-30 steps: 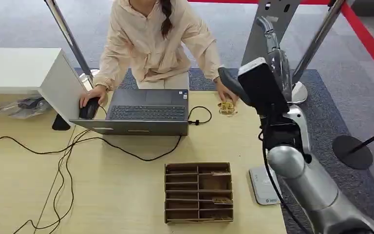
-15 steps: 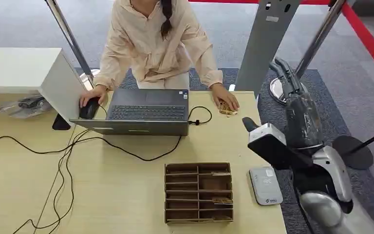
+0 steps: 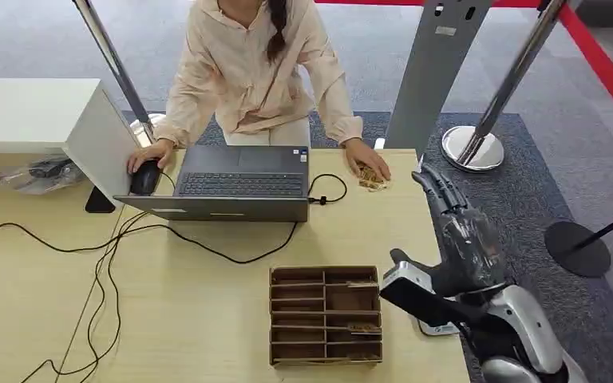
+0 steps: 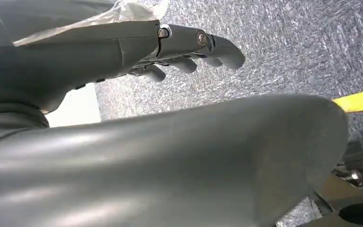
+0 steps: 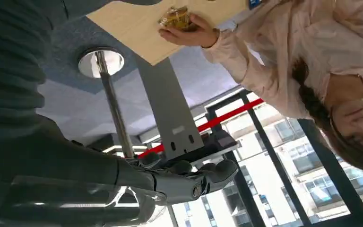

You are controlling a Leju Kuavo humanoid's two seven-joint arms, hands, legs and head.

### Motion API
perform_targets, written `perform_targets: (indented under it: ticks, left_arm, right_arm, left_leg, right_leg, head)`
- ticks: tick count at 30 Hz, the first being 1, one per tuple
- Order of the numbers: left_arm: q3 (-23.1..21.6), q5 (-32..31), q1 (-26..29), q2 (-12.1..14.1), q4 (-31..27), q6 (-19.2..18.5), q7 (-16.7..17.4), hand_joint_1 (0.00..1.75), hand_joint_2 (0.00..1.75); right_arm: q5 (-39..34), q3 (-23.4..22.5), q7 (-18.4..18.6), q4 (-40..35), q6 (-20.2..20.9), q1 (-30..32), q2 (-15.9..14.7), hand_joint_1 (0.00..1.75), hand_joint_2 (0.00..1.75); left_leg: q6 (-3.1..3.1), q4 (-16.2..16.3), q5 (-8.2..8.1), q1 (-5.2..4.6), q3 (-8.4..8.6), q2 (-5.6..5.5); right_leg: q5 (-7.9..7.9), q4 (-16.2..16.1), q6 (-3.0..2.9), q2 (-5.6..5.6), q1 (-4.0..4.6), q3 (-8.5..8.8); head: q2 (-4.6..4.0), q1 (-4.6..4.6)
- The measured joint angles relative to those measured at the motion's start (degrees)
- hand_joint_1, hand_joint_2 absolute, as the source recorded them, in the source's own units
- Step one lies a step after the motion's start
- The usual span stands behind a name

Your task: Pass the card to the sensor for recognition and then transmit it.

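right robot hand (image 3: 456,231) empty, fingers extended, above sensor (image 3: 435,326) at table edge

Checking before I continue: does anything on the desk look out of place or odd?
Mostly tidy. The right hand hangs over the card reader at the table's edge, hiding most of it. Loose cables sprawl across the table's left side. A person's hand rests on a small yellowish item.
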Motion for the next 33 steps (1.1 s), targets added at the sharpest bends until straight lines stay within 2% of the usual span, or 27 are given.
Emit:
perform_targets:
  ticks: [11, 13, 15, 22, 26, 29, 33]
  left_arm:
    - [0.0, -0.4, -0.1, 0.1, 0.0, 0.0, 0.0, 0.0, 0.0]
    - [0.0, -0.5, -0.1, 0.1, 0.0, 0.0, -0.1, 0.0, 0.0]
    - [0.0, -0.6, -0.1, 0.1, 0.0, 0.0, -0.1, 0.0, 0.0]
    - [0.0, -0.9, -0.1, 0.1, 0.0, 0.0, -0.1, 0.0, 0.0]
    - [0.0, -1.0, -0.1, 0.1, 0.0, 0.0, -0.1, 0.0, 0.0]
    - [0.0, -1.0, -0.1, 0.1, 0.0, -0.1, -0.1, 0.0, 0.0]
    - [0.0, -1.3, -0.1, 0.1, 0.0, -0.1, -0.1, 0.0, 0.0]
  right_arm:
    - [0.4, 3.4, -1.1, 3.0, -2.3, 1.1, 1.0, 0.0, 1.75]
    - [0.4, 4.5, -1.4, 3.9, -3.1, 1.1, 1.6, 0.05, 1.75]
    - [0.4, 5.8, -1.5, 5.0, -3.5, 1.1, 2.1, 0.19, 1.75]
    - [-0.4, 10.3, -1.9, 8.0, -5.5, 1.0, 4.6, 0.21, 1.75]
    - [-0.4, 12.0, -2.0, 9.4, -5.7, 1.0, 5.7, 0.44, 1.75]
    - [-1.2, 12.9, -2.1, 10.2, -5.9, 0.9, 6.3, 0.51, 1.75]
    - [-2.4, 15.1, -2.9, 11.7, -7.3, 0.7, 7.8, 0.87, 1.75]
  left_leg:
    - [0.0, 0.0, 0.0, 0.0, 0.0, 0.0]
    - [0.0, 0.0, 0.0, 0.01, 0.0, 0.0]
    - [0.0, 0.0, 0.0, 0.01, 0.0, 0.0]
    - [0.0, 0.0, 0.0, 0.01, -0.01, 0.0]
    - [0.0, 0.0, 0.0, 0.01, -0.01, 0.01]
    - [0.0, 0.0, 0.0, 0.01, 0.0, 0.01]
    - [0.0, 0.0, 0.0, 0.01, 0.0, 0.01]
  right_leg:
    - [0.0, 0.0, 0.0, 0.0, 0.0, 0.0]
    - [0.0, 0.0, 0.0, 0.0, 0.0, 0.0]
    - [0.0, 0.0, 0.0, 0.0, 0.0, 0.0]
    - [0.0, 0.0, 0.0, 0.0, 0.01, 0.0]
    - [0.0, 0.0, 0.0, 0.0, 0.0, 0.01]
    - [0.0, 0.0, 0.0, 0.0, 0.0, 0.01]
    - [0.0, 0.0, 0.0, 0.0, 0.0, 0.01]
  head:
    - [0.02, 0.0]
    - [0.0, 0.0]
    - [0.0, 0.0]
    - [0.0, 0.0]
    - [0.0, 0.02]
    - [0.0, 0.02]
    - [0.0, 0.02]
